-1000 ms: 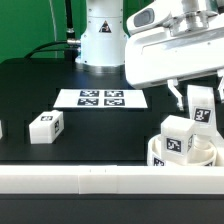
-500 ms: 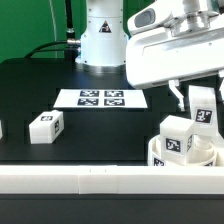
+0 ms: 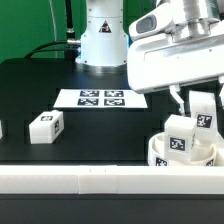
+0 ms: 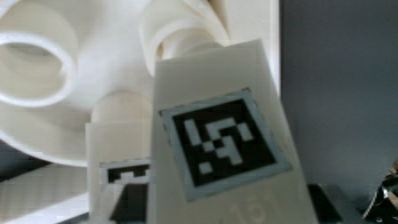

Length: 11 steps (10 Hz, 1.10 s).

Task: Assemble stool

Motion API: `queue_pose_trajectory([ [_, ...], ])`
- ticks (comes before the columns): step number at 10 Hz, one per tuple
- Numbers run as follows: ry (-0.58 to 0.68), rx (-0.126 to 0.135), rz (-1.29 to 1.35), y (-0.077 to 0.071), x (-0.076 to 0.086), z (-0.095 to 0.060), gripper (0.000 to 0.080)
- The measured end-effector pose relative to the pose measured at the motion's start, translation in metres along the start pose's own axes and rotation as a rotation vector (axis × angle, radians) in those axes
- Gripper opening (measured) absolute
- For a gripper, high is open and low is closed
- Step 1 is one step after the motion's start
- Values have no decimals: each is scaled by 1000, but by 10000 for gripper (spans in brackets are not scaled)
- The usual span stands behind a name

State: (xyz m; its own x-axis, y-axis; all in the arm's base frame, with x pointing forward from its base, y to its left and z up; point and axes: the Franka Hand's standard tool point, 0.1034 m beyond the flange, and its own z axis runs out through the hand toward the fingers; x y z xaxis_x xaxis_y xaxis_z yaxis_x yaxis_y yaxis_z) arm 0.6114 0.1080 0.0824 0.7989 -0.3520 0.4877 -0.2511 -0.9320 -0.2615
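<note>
1. Exterior view: the arm rises at the back of the black surface. The gripper hangs low on the exterior view's right.
2. The gripper is clamped on the held leg, a white block with its tag facing the camera. It is roughly upright and sits over the far right edge of the seat.
3. The seat, a thick white disc, lies on the surface at the exterior view's right, just behind the long white rail.
4. A second leg stands on the seat just beside the held one, on its left in this view.
5. Over on the exterior view's left a loose leg lies alone on the surface, well apart from the seat. The marker board lies flat between it and the arm's base.
6. Wrist view: the held leg fills the middle, tag big and sharp. The seat curves behind it, with a round hole showing.
7. The gripper's fingers are hard to make out here. I cannot tell whether the leg's end touches the seat.
</note>
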Motion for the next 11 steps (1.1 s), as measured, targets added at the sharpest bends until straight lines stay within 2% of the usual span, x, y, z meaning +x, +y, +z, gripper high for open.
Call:
queue_pose_trajectory([
  [5,29,-13,-20,-1,-4,-2,328],
  [7,21,-23,-27,4,-12,-1,328],
  [10,3,-22,-24,4,-12,0,328],
  [11,-9,-22,-24,4,-15,1,424],
])
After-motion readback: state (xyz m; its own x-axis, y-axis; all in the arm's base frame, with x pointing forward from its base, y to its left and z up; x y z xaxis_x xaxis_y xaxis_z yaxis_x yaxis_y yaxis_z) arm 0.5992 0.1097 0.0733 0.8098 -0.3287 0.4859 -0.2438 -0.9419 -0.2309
